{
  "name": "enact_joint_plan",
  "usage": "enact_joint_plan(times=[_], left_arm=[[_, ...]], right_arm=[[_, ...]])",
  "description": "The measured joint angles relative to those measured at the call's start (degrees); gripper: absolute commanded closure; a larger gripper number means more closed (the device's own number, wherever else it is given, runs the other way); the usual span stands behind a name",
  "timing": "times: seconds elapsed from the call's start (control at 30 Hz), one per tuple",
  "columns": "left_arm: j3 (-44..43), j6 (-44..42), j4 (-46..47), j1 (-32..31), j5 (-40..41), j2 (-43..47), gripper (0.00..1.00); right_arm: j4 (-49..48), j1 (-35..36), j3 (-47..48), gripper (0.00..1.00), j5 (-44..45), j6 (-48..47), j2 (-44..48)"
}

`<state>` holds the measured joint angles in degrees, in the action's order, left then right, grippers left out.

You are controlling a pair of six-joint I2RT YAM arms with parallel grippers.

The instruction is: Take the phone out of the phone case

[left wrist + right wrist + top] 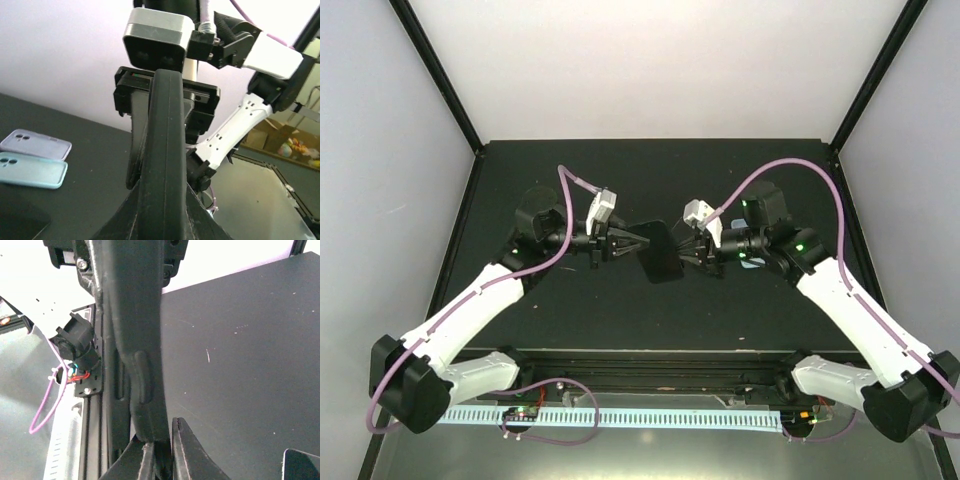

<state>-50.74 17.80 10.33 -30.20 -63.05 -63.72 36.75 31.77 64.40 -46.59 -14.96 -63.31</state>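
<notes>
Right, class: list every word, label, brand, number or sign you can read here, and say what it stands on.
No text can be read in any view.
On the phone case: no print shows.
On the lilac case and the pale blue case: no lettering shows.
On the cardboard box in the background: too blurred to tell.

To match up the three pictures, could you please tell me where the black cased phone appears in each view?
Top external: cased phone at centre, clamped between the left gripper and the right gripper.
Left wrist: cased phone edge-on, rising from bottom centre.
Right wrist: cased phone edge-on, left of centre, running top to bottom.
Shared landmark: the black table, in all three.
</notes>
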Motion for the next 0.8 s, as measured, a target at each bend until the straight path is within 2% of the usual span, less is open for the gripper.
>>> enact_joint_plan(times=[0.1, 0.17, 0.2, 0.4, 0.57, 0.73, 0.8], left_arm=[[1.16, 1.38, -0.81, 1.11, 1.95, 0.02, 0.95], [1.97, 2.75, -1.53, 1.97, 3.82, -0.07, 0.74], [2.27, 3.54, -1.95, 2.21, 4.87, -0.22, 0.67], [2.67, 9.64, -3.50, 3.96, 15.52, -5.11, 0.41], [4.59, 12.09, -6.47, 4.00, 31.15, -2.38, 0.33], [6.38, 11.32, -11.76, 2.21, 46.73, 6.80, 0.34], [6.60, 9.86, -13.66, -0.61, 52.00, 9.29, 0.37]], right_arm=[[-2.36, 0.00, -1.79, 0.99, -0.50, 1.05, -1.14], [-4.83, -0.09, -3.50, 0.99, -0.72, 2.58, -1.99], [-6.45, -0.31, -4.55, 0.99, -0.96, 3.61, -2.43], [-16.46, -0.59, -11.61, 0.99, -1.36, 13.81, -5.64], [-23.52, -0.57, -18.27, 0.99, -0.13, 22.99, -7.56], [-27.80, -0.63, -22.34, 0.99, 7.15, 32.02, -7.58], [-28.55, -0.76, -23.02, 0.99, 11.30, 36.46, -7.74]])
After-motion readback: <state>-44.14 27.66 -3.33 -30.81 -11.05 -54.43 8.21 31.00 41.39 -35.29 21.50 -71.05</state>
